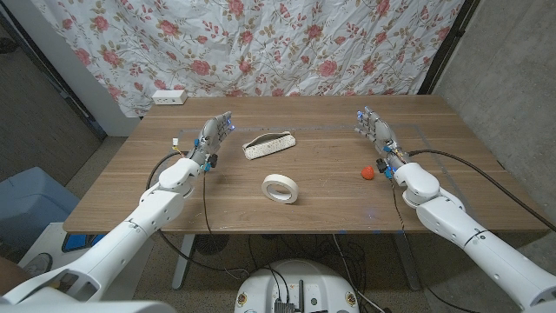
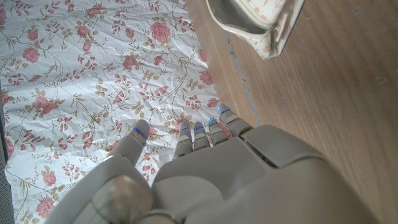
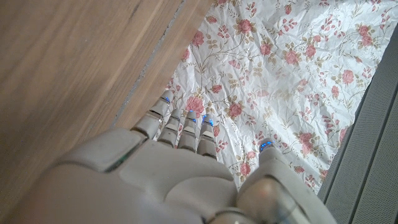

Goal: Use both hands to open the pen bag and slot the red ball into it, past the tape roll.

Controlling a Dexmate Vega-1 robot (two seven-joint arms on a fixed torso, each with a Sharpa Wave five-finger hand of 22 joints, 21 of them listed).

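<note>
A cream floral pen bag (image 1: 268,144) lies at the table's far middle, its top slit slightly gaping; it also shows in the left wrist view (image 2: 258,25). A white tape roll (image 1: 281,188) lies flat nearer the front, in the middle. The small red ball (image 1: 368,171) sits right of the roll. My left hand (image 1: 211,139) stands on edge left of the bag, fingers straight and apart, holding nothing. My right hand (image 1: 377,137) stands likewise behind the ball, empty. Both hands' palms show in the wrist views (image 2: 205,180) (image 3: 174,180).
A flowered cloth (image 1: 261,43) hangs behind the table. A white power strip (image 1: 169,97) lies on the table at the far left corner. A blue bin (image 1: 30,204) stands on the floor at the left. Cables trail from both wrists across the tabletop (image 1: 174,200).
</note>
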